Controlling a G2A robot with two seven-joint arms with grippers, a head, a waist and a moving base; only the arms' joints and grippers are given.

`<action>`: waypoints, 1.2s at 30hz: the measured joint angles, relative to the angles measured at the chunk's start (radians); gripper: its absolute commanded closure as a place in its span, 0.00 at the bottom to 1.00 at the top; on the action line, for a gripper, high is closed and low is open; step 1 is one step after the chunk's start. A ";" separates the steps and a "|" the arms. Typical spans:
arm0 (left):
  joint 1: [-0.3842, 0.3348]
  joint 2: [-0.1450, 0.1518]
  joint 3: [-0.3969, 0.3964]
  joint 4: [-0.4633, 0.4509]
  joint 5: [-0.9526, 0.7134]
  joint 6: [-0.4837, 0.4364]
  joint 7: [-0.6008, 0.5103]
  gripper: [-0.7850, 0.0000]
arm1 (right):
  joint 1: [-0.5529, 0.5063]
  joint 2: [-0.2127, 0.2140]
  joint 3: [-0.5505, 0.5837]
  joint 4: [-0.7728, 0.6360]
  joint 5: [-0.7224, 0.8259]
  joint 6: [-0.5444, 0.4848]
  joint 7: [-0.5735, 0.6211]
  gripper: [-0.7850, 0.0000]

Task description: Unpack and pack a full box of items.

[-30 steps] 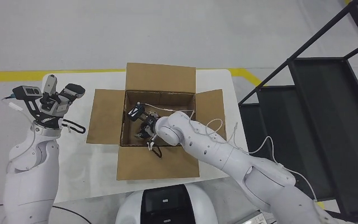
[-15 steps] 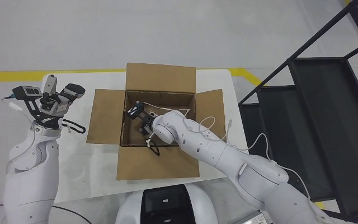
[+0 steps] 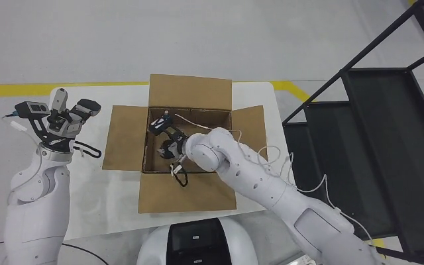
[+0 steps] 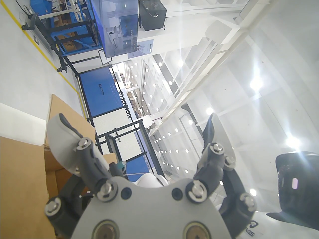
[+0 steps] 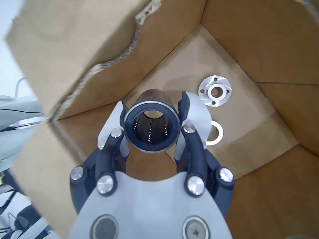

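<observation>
An open cardboard box [image 3: 190, 93] stands on the white table [image 3: 255, 96] with its flaps spread. My right gripper [image 3: 165, 152] is down inside it, near its left wall. In the right wrist view this gripper [image 5: 152, 105] is shut on a steel cylindrical bearing [image 5: 152, 128], held above the box floor [image 5: 189, 65]. A round metal flange [image 5: 214, 93] and a pale flat ring [image 5: 216, 133] lie on that floor. My left gripper [image 3: 69, 112] is raised off the table's left side, open [image 4: 134, 120] and holding nothing.
A black metal stair frame [image 3: 358, 119] stands close to the table's right edge. A yellow floor line [image 3: 79, 86] runs behind the table. The box flaps [image 3: 124, 139] cover much of the tabletop around the opening.
My right arm's elbow has swung while its gripper stayed inside the box, shifting only slightly with the bearing. The left arm has not moved.
</observation>
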 measured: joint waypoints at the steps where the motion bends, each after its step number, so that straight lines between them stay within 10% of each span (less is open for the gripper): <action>1: 0.000 0.000 0.000 0.000 0.000 0.000 0.000 0.00 | -0.029 0.012 0.032 -0.048 -0.001 -0.005 0.013 1.00; 12: 0.032 0.025 -0.087 0.053 0.066 0.193 -0.047 0.00 | -0.337 0.097 0.386 -0.500 0.026 -0.029 0.057 1.00; 27: -0.135 0.053 0.013 0.348 0.250 0.324 -0.329 0.00 | -0.455 0.123 0.541 -0.570 0.167 -0.075 -0.014 1.00; 31: -0.169 0.058 0.033 0.387 0.276 0.275 -0.383 1.00 | -0.459 0.126 0.542 -0.569 0.181 -0.079 -0.024 1.00; 36: -0.184 0.065 0.046 0.401 0.292 0.227 -0.444 1.00 | -0.470 0.131 0.546 -0.571 0.200 -0.084 -0.030 1.00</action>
